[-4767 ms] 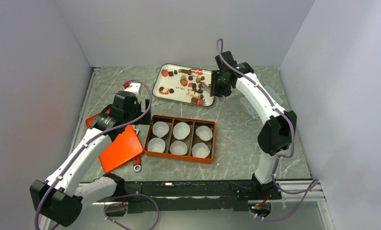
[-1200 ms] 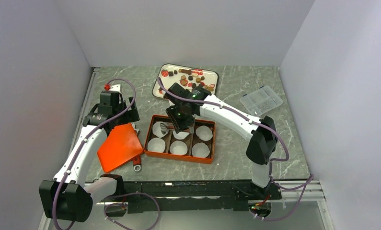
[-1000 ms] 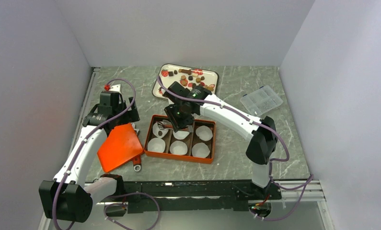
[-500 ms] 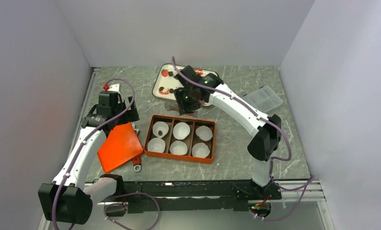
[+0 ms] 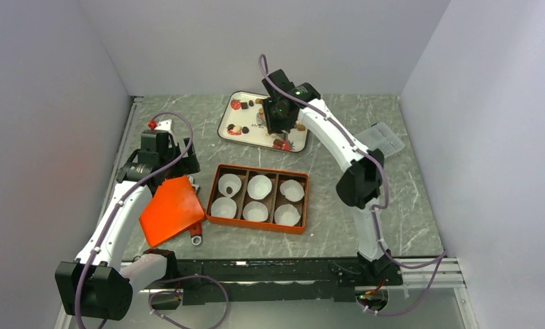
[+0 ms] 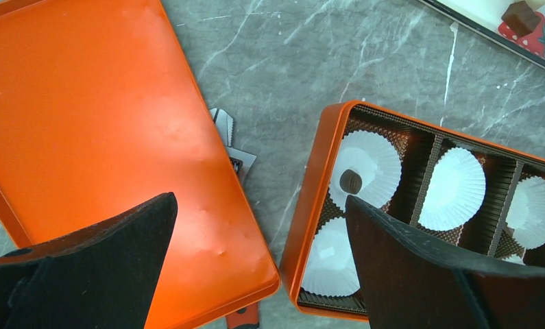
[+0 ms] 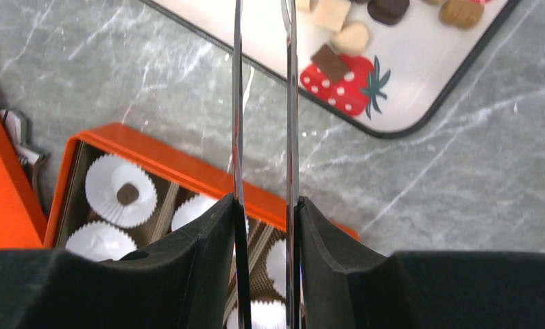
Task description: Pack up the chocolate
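Several small chocolates (image 5: 245, 129), dark, tan and cream, lie on the white strawberry-print tray (image 5: 236, 134); the right wrist view shows some of them (image 7: 352, 38). One dark chocolate (image 5: 227, 187) sits in the far-left paper cup of the orange box (image 5: 256, 226); it also shows in the left wrist view (image 6: 351, 181) and the right wrist view (image 7: 127, 194). My right gripper (image 5: 277, 116) is shut on thin metal tongs (image 7: 236, 103) over the tray's near edge; the tong tips are out of view. My left gripper (image 6: 259, 201) is open and empty, above the gap between lid and box.
The orange lid (image 5: 172, 209) lies left of the box, over a red-handled metal tool (image 6: 232, 147). The other cups (image 5: 285, 214) in the box hold nothing. A clear plastic case (image 5: 382, 137) lies at the far right. Grey walls close in three sides.
My right arm carried the tongs from the tray to the box's far-left cup, left a dark chocolate there, and swung back over the tray. My left arm drew back, then stayed still.
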Action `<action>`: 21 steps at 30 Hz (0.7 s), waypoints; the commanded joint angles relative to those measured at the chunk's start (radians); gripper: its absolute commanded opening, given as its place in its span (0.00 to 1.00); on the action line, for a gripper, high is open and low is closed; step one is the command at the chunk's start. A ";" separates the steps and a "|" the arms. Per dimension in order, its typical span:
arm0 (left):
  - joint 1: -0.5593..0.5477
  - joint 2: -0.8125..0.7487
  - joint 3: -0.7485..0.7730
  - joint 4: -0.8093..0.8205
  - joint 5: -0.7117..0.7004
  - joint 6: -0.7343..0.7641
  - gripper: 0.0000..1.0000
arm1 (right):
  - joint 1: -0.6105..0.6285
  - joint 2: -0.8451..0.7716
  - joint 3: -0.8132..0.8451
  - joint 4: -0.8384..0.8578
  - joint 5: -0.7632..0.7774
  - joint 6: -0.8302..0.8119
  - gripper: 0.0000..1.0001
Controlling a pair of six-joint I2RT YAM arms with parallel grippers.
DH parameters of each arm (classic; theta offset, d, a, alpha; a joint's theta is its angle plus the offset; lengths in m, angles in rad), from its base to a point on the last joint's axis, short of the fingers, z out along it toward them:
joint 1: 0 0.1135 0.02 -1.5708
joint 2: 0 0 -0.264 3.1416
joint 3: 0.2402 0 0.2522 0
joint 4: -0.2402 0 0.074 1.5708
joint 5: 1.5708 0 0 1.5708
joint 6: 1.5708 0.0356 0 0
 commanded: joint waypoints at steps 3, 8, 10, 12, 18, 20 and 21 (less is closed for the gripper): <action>0.006 0.007 0.000 0.041 0.022 0.000 0.99 | -0.025 0.132 0.208 -0.059 0.046 -0.040 0.38; 0.006 0.007 0.002 0.040 0.022 0.001 0.99 | -0.033 0.151 0.193 -0.032 0.067 -0.054 0.39; 0.007 0.007 0.001 0.040 0.022 0.001 0.99 | -0.033 0.162 0.196 -0.028 0.067 -0.062 0.38; 0.007 0.008 0.001 0.039 0.020 0.001 1.00 | -0.033 0.174 0.200 -0.031 0.067 -0.064 0.39; 0.007 0.014 0.001 0.039 0.022 0.002 0.99 | -0.034 0.193 0.173 -0.027 0.054 -0.065 0.38; 0.006 0.016 0.002 0.039 0.022 0.003 1.00 | -0.033 0.198 0.165 -0.026 0.051 -0.065 0.38; 0.007 0.017 0.002 0.039 0.022 0.003 0.99 | -0.034 0.199 0.164 -0.026 0.051 -0.064 0.38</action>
